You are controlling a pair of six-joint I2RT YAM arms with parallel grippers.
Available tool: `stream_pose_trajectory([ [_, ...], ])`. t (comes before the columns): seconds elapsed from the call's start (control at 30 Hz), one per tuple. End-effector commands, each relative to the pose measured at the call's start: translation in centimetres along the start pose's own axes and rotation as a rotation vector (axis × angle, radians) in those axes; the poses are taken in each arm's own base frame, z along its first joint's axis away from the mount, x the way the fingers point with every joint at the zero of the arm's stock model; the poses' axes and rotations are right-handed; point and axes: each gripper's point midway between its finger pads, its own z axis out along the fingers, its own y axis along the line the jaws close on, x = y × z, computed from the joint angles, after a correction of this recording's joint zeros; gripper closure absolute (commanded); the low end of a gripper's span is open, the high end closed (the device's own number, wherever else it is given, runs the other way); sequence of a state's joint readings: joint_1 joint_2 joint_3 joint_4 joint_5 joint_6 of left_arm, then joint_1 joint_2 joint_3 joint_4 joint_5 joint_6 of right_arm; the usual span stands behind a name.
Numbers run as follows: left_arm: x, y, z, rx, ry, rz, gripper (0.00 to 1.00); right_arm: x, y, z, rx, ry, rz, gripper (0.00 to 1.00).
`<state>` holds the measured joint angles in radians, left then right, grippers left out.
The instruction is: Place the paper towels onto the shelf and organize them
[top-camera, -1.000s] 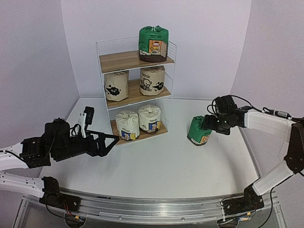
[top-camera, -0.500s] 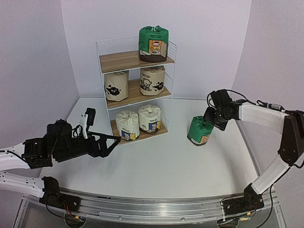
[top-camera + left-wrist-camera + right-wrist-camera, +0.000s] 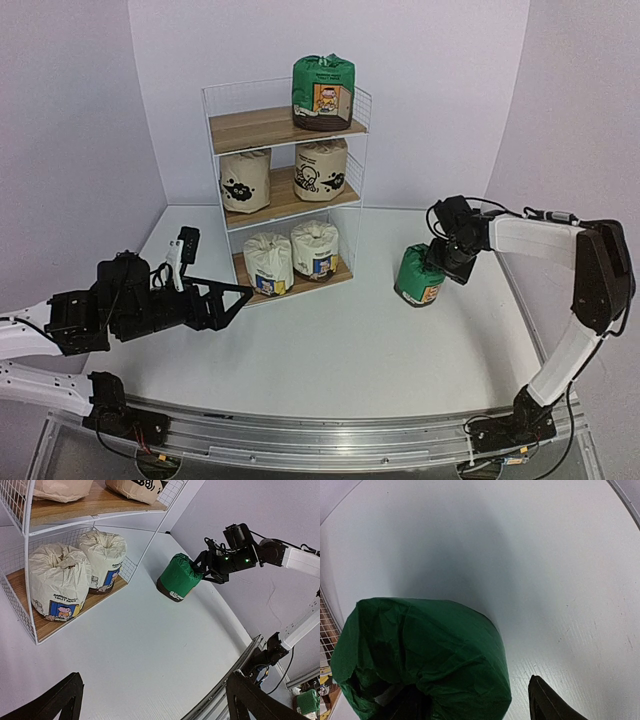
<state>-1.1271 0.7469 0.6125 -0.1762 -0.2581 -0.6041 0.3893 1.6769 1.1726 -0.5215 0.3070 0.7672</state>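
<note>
5 rolls (image 3: 268, 262) are sitting on shelf (image 3: 250, 128); green roll (image 3: 421, 277) is waiting nr table's (image 3: 350, 345) right edge, R gripper (image 3: 443, 262) straddling its top, grip unclear; L gripper (image 3: 226, 300) gaping wide, empty.

The shelf (image 3: 250, 128) is showing white wire around brown wooden boards. The green roll (image 3: 323, 92) on its top board is carrying an orange label. The two beige rolls (image 3: 245, 180) are bearing black drawings, and the two white rolls (image 3: 268, 263) are wearing blue-and-orange labels. A second green roll (image 3: 420, 277), dark-banded at its base, is sitting on the white tabletop (image 3: 340, 350). The right arm (image 3: 530, 238) is showing white, with the right claw (image 3: 432, 262) and left claw (image 3: 238, 300) both looking black.
</note>
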Motion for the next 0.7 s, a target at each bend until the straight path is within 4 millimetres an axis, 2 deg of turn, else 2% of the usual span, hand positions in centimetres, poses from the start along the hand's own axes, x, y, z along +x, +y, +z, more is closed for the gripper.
stream_pose_trajectory([
  [0.0, -0.3, -0.2, 0.0, 0.0, -0.009, 0.0, 0.0, 1.1, -0.1, 2.0, 0.048, 0.079, -0.02, 0.35],
  [0.13, -0.2, -0.4, 0.1, 0.005, 0.003, 0.008, 0.0, 0.6, 1.1, 2.2, 0.021, 0.085, -0.013, 0.56],
  [0.23, -0.2, -0.7, 0.1, 0.023, 0.008, 0.025, 0.0, 0.4, 1.8, 1.1, -0.022, 0.087, -0.012, 0.73],
  [0.4, 0.6, -3.3, 0.3, 0.161, 0.053, 0.138, 0.01, 1.2, 3.8, -2.6, -0.194, 0.146, -0.079, 0.81],
  [0.43, 0.9, -4.1, 0.4, 0.207, 0.07, 0.173, 0.0, 2.1, 4.7, -3.5, -0.266, 0.19, -0.111, 0.81],
  [0.53, 2.6, -6.8, 1.0, 0.354, 0.148, 0.286, 0.0, 6.4, 8.4, -7.3, -0.57, 0.418, -0.225, 0.82],
  [0.6, 3.3, -7.1, 2.3, 0.351, 0.187, 0.328, 0.0, 9.3, 10.0, -9.9, -0.727, 0.564, -0.281, 0.82],
  [0.67, 3.7, -7.0, 3.9, 0.327, 0.214, 0.358, 0.0, 12.2, 10.9, -11.7, -0.784, 0.648, -0.357, 0.82],
])
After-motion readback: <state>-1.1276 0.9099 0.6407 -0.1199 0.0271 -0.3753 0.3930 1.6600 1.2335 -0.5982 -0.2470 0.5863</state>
